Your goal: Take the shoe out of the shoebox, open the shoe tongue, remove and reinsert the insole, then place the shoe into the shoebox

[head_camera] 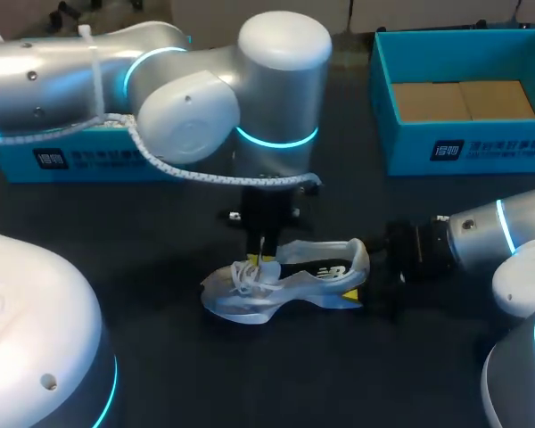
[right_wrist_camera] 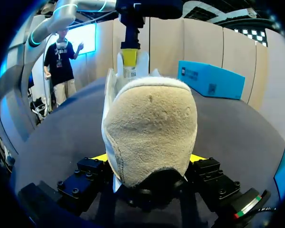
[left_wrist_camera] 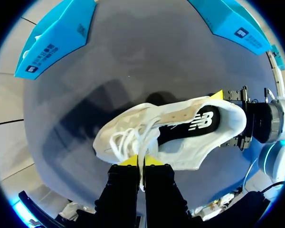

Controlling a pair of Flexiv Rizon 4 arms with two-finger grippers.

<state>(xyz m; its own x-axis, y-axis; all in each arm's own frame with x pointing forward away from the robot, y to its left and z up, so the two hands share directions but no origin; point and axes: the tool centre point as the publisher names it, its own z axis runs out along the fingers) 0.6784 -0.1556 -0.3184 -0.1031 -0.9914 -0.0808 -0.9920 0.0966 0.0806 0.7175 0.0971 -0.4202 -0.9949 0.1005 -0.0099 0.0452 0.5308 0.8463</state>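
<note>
A white shoe [head_camera: 285, 281] with a black insole stood on its sole near the middle of the dark bench [head_camera: 205, 374], toe towards the left edge and heel towards the right edge. My left arm [head_camera: 250, 98] came down from above. The left fingers [left_wrist_camera: 133, 160] were pinched together on the white tongue, their yellow tips almost touching. My right arm [head_camera: 481, 236] reached in low from the right edge. The right fingers [right_wrist_camera: 99, 157] clamped the heel from both sides, with the padded collar filling the gap between them. The open blue box [head_camera: 410, 156], brown inside, sat at the far right corner. Another blue box [head_camera: 80, 160] lay along the far edge at the left, partly hidden behind my left arm.
</note>
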